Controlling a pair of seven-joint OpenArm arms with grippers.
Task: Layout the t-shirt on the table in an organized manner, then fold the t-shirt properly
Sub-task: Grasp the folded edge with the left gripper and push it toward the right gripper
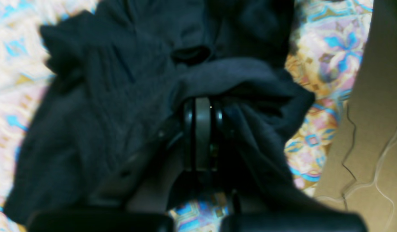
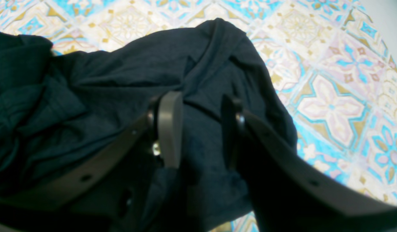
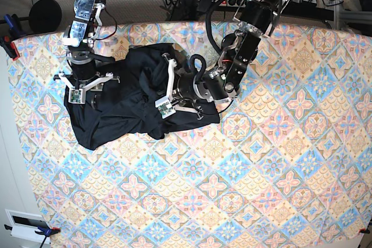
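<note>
Left hand (image 1: 203, 108): we see its fingers pressed together, pinching a fold of the t-shirt (image 3: 125, 105). Right hand (image 2: 198, 129): we see its fingers spread, with black cloth between them but not clamped. We find the t-shirt crumpled on the bench (image 3: 261, 172), toward its far left in the base view.

The t-shirt (image 3: 125, 105) is plain black, with no print on it. The table (image 3: 261, 166) has a pastel pattern of diamond tiles in blue, pink and yellow-orange, each with a flower medallion inside. The left gripper (image 1: 203, 108) is black with a grey pad. The right gripper (image 2: 201, 129) is also black, and one finger has a grey pad.
</note>
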